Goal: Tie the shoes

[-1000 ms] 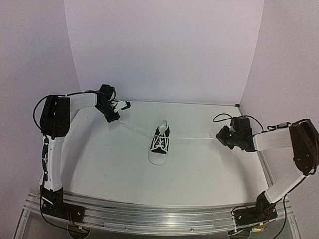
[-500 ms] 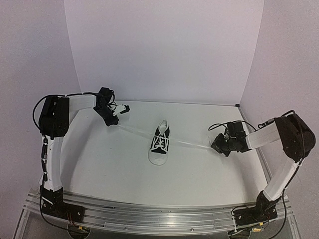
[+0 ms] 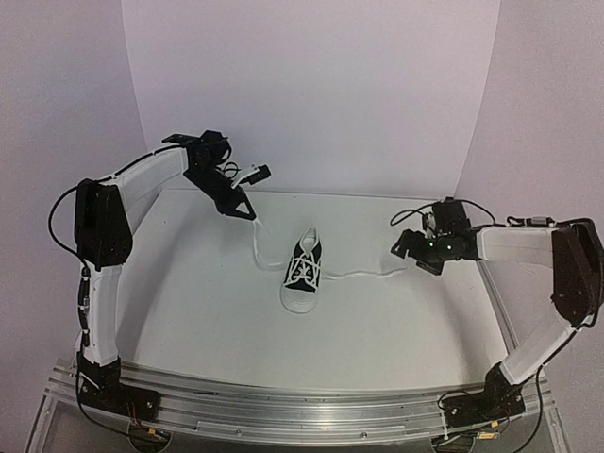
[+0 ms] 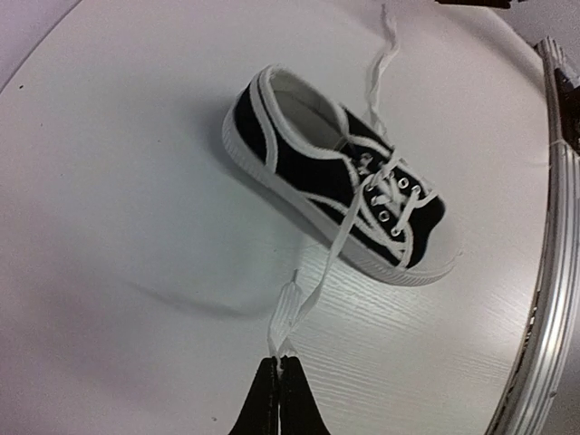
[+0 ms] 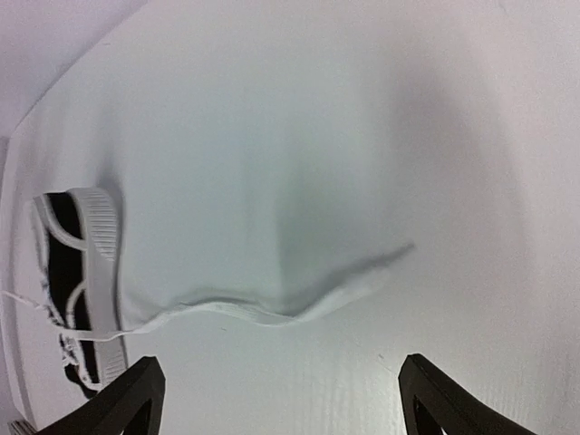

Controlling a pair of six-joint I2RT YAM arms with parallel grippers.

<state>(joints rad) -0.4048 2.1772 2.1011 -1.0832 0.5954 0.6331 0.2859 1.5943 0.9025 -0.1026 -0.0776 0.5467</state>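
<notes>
The shoe (image 3: pixel 302 274), a small black sneaker with a white toe cap, lies in the middle of the table with its toe toward me. It also shows in the left wrist view (image 4: pixel 308 168) and at the left edge of the right wrist view (image 5: pixel 80 272). My left gripper (image 3: pixel 250 214) (image 4: pixel 278 362) hangs raised behind and left of the shoe, shut on the end of the left lace (image 4: pixel 288 313), which sags down to the eyelets. My right gripper (image 3: pixel 409 248) (image 5: pixel 281 367) hovers open right of the shoe. The right lace (image 3: pixel 373 275) (image 5: pixel 272 313) lies loose on the table, just beyond its fingers.
The white table (image 3: pixel 189 311) is closed in by pale walls at the back and sides. An aluminium rail (image 3: pixel 302 411) (image 4: pixel 544 272) runs along the near edge, where both arm bases are bolted.
My right gripper opened and let go of the right lace, which dropped slack onto the table. The left arm rose and swung toward the back centre, still holding its lace, which now hangs loose.
</notes>
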